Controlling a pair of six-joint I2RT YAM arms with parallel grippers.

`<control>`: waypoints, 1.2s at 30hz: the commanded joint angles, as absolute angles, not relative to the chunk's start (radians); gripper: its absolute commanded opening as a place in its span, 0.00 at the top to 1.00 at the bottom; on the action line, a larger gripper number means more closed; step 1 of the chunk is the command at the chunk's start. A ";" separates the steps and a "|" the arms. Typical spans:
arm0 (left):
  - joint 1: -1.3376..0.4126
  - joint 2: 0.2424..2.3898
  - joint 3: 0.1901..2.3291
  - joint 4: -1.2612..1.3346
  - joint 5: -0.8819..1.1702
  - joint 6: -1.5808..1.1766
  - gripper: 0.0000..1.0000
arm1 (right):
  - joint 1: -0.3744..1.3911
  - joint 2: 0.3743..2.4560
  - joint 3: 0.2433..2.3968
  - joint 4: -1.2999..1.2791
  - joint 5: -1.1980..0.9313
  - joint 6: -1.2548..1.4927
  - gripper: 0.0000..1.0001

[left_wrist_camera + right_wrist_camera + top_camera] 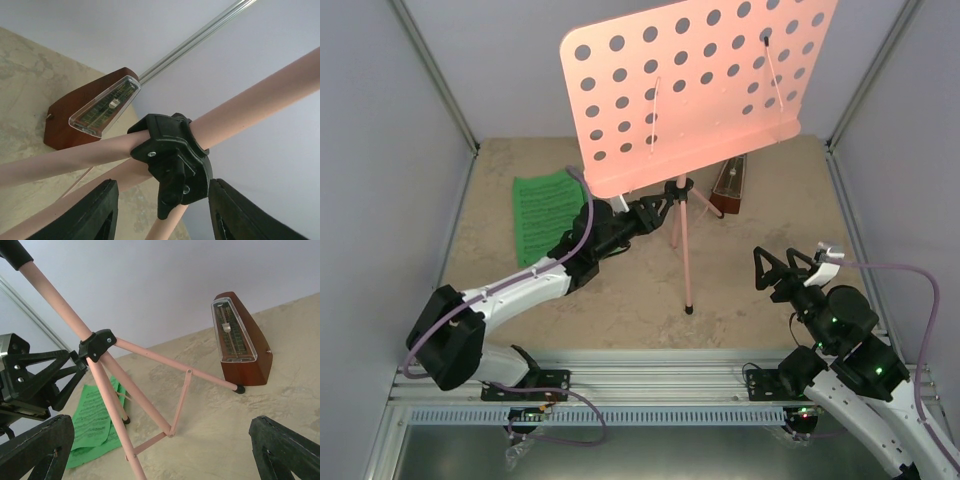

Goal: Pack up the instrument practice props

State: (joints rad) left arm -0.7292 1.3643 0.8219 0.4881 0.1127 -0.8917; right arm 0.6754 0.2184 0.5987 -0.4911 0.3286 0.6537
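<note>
Table (620,300): beige, grey-walled.
Pages (542,212): green, flat, rear left.
Left gripper (668,203): jaws partly apart, straddling black hub (172,160).
Stand (690,90): pink, upright, centre.
Metronome (728,188): just behind stand, right.
Right gripper (775,258): wide, empty, near right.

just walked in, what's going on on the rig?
The left gripper is at the black hub of the pink music stand, jaws open on either side of it, not clamped. The stand is upright on its tripod legs. Green sheet music lies flat on the table beside the left arm, and the wooden metronome stands beyond the stand. The right gripper hangs open, clear of everything.
</note>
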 commanded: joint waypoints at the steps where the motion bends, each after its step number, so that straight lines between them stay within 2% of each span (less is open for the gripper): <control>1: -0.717 1.387 0.811 0.558 0.132 -0.990 0.51 | 0.672 0.206 0.604 -0.497 0.350 0.674 0.02; 11: -0.713 1.446 0.788 0.684 0.148 -1.129 0.70 | 0.672 0.200 0.604 -0.501 0.357 0.676 0.02; 22: -0.713 1.470 0.710 0.841 0.126 -1.372 1.00 | 0.672 0.180 0.603 -0.511 0.375 0.678 0.02; 36: -0.713 1.506 0.681 0.992 0.151 -1.745 1.00 | 0.672 0.180 0.603 -0.514 0.380 0.685 0.02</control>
